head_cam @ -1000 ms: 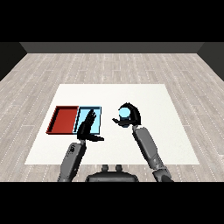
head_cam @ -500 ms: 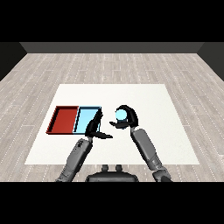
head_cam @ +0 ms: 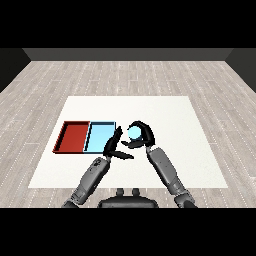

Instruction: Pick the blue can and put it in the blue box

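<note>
single head view, set above the near edge of the white table point(head_cam: 165, 107), facing down and forward toward 12 o'clock; both forearms enter from 5 and 7 o'clock.

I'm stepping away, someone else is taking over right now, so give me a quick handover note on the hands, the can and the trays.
Right hand: curled round the blue can, holding it just right of the light blue tray.
Left hand: fingers straight, holding nothing, at the tray's near right corner.
Red tray: left of the blue one.
Done: can picked up.
Left: carry it over the blue tray and release.
</note>
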